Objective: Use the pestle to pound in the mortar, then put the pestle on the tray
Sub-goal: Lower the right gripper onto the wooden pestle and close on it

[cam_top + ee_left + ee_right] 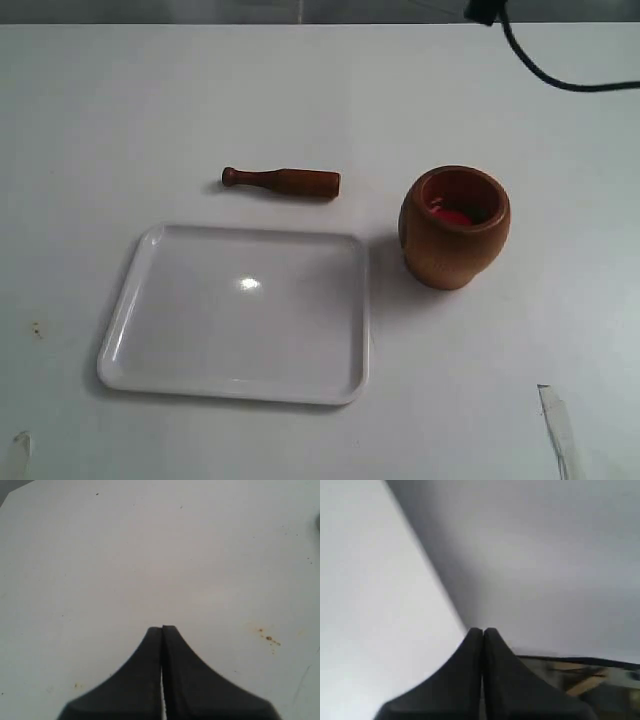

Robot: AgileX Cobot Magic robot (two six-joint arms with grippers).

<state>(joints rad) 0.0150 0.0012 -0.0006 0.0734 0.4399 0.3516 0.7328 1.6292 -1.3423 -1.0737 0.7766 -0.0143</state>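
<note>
Exterior view: you look down on a white counter point(150, 110) holding three things. A glossy white rectangular tray point(200, 330) with rounded corners and a low rim lies left of centre, with a spot of light reflected on its bare floor. Just beyond the tray's far edge, not touching it, the dark reddish-brown pestle point(283, 182) lies flat on the counter, its knobbed handle pointing left and its thick end pointing right. The light-brown wooden mortar point(455, 245) stands upright near the tray's far right corner, with a narrow gap of counter between them. Something red point(452, 215) sits inside the mortar; you cannot tell what it is. A black cable point(560, 80) crosses the top right corner. Only a small dark piece of the right arm shows in this view, at the top edge.

Left wrist view: the left jaws are pressed together with nothing between them, above bare counter marked by a few small brown specks point(267, 638).

Right wrist view: the right jaws are likewise closed tight on nothing. Behind them you see only blurred pale grey surfaces and a dark, out-of-focus strip.
</note>
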